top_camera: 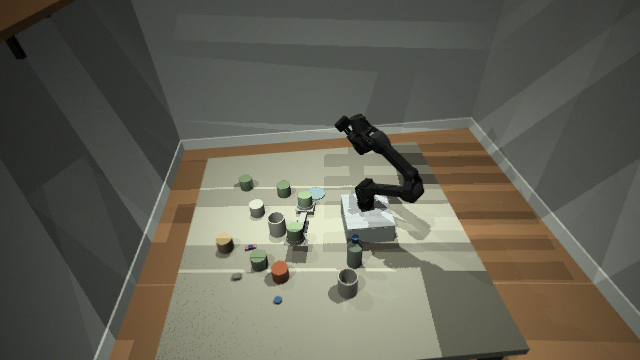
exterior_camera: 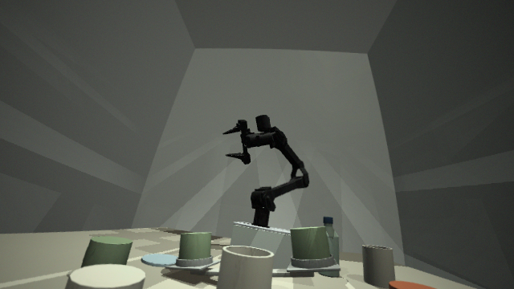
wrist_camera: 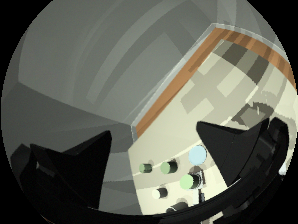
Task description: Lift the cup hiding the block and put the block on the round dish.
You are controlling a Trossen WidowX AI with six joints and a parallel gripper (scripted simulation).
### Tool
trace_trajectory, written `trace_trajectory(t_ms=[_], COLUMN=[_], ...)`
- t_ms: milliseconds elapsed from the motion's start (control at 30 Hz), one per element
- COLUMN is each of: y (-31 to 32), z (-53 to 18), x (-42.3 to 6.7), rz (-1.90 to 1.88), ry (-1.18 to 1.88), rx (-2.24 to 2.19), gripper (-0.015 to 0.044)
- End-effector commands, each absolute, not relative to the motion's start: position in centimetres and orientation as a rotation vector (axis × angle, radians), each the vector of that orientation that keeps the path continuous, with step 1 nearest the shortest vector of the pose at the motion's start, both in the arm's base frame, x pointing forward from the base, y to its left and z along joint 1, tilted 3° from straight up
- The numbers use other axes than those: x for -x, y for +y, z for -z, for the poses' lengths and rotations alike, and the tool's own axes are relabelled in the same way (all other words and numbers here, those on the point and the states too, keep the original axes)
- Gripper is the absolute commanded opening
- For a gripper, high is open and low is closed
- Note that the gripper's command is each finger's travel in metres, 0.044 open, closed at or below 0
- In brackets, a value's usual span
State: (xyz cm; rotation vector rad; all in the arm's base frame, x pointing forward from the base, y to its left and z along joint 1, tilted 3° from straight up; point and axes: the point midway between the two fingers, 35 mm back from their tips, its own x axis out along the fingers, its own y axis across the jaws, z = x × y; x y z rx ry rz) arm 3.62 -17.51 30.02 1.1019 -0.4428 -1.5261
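Black gripper (exterior_camera: pixel 238 143), jaws wide and empty, hangs high. Both green cups (top_camera: pixel 305 199) (top_camera: pixel 295 231) sit on the balance (top_camera: pixel 303 216) at opposite ends, only the far one beside the dish (top_camera: pixel 317 193). Approach stage; next, judge the sunken end, descend.

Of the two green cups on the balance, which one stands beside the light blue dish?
The far green cup: the light blue dish lies right beside it. The near green cup stands at the balance's other end.

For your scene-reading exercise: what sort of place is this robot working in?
Probably a bare, walled test cell: one black arm on a white pedestal, a grey table scattered with cups, and a small balance bearing two green cups.
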Motion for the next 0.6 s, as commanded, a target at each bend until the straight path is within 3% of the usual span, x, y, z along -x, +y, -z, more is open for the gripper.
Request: trace_trajectory(t_ms=[0,567], y=[-17.6,-14.9], z=[-28.5,-24.2], x=[-5.6,-12.6], rz=[1.47,1.159], ry=[-0.297,0.162], rx=[-1.077,-0.873], gripper=[0.044,0.044])
